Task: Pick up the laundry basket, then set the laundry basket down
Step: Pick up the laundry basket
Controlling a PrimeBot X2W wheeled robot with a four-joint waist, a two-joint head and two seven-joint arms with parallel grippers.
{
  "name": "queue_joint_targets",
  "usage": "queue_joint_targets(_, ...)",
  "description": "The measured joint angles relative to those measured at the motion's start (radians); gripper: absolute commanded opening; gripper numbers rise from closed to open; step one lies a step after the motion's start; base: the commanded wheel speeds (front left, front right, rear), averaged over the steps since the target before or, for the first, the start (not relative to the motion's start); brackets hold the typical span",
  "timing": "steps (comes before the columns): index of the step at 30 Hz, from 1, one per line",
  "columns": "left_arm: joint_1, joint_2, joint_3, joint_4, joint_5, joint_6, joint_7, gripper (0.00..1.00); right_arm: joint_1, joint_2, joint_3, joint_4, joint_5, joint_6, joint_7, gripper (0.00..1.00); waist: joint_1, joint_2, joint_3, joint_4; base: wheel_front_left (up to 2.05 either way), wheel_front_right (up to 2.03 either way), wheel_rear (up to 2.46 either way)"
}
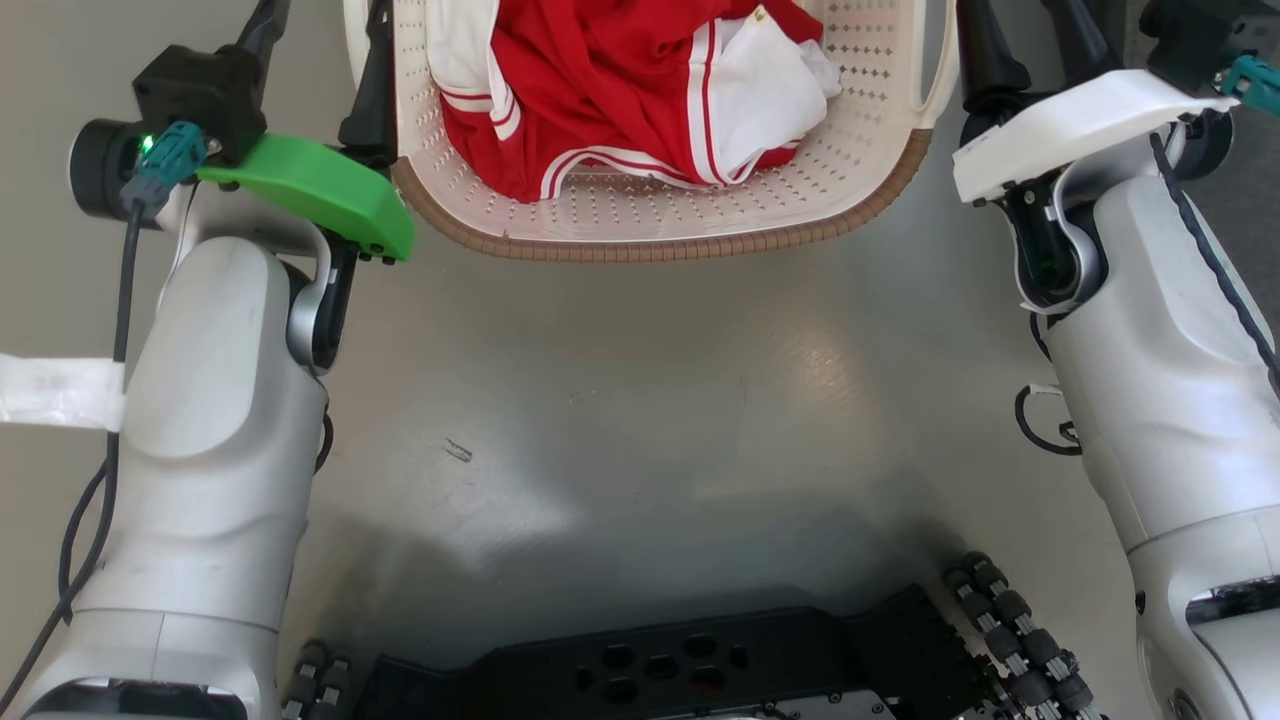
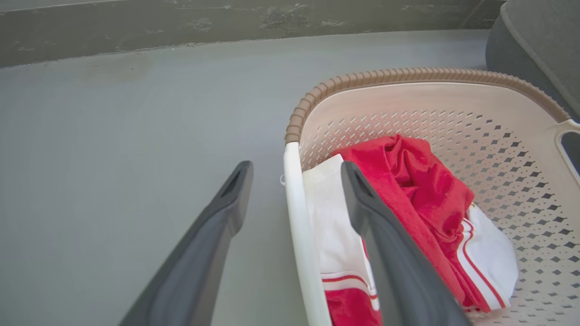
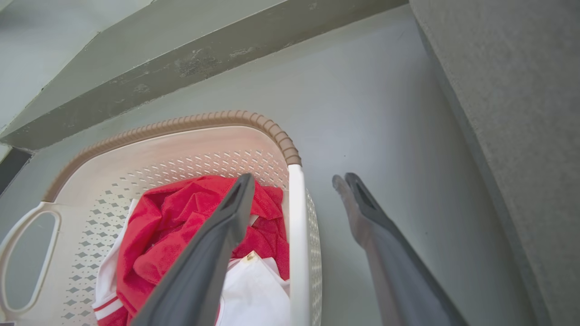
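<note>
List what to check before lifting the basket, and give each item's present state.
1. Left gripper astride the basket's white side bar: ok, one finger inside, one outside.
2. Right gripper astride the opposite bar: ok, same stance.
3. Jaws shut on the bars: not ok, both are open with gaps showing.
4. Clothes clear of the inner fingers: cannot tell; each inner finger lies over the cloth.
5. Right outer finger clear of the grey furniture: ok, floor shows between them.
</note>
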State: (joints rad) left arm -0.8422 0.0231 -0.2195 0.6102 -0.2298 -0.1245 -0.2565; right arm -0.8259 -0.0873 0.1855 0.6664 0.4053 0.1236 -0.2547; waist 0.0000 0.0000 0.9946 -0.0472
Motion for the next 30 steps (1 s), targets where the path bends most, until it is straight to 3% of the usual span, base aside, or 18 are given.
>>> queue_joint_targets(30,-0.163,-0.002,-0.106,0.253,-0.113,-0.004,0.071,1.00,-0.155,0.021,0.119,0.254,0.126,0.000,0.000,1.00,0.0000,0.0000,0.072,-0.007,0.00,0.00,0.00)
